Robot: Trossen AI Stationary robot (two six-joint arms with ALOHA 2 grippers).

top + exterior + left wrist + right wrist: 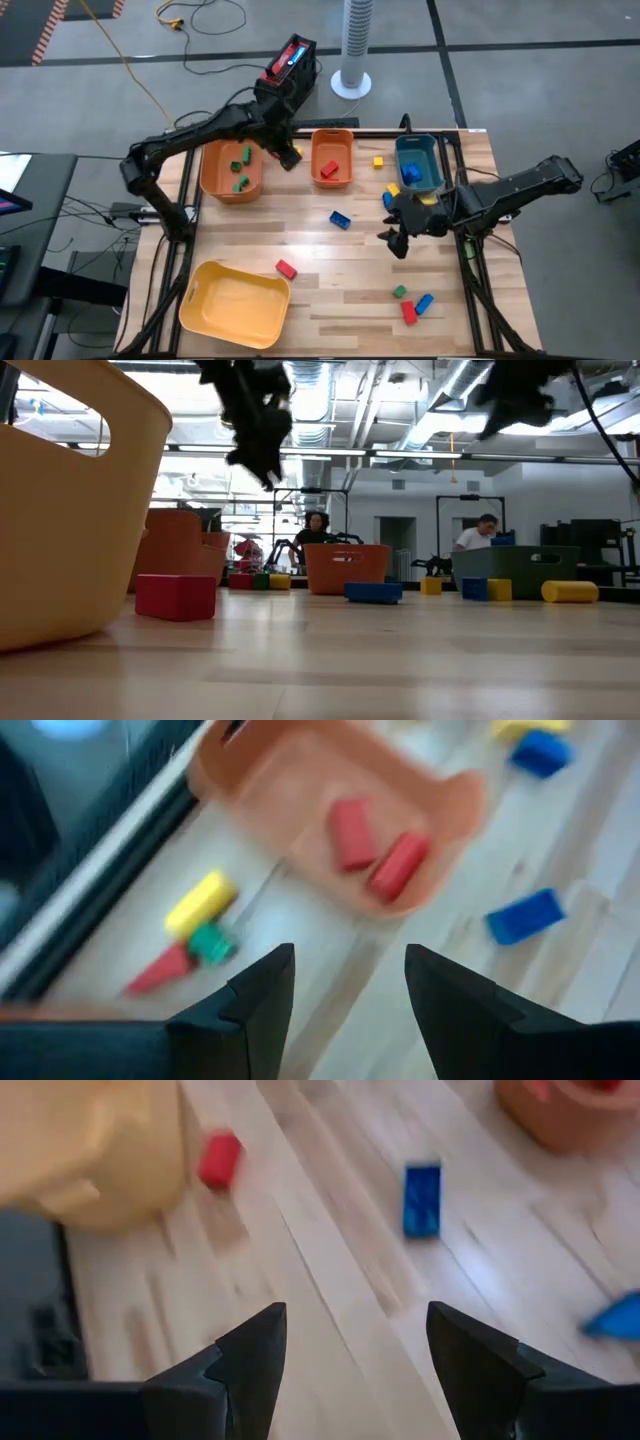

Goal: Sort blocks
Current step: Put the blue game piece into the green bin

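Both arms reach over the worktop in the high view: the left end effector between two orange bins, the right end effector over mid-table, near a blue block. Low down, a red block lies beside the yellow bin. Left wrist: fingers spread, empty, red blocks in the bin. Right wrist: fingers spread, empty.
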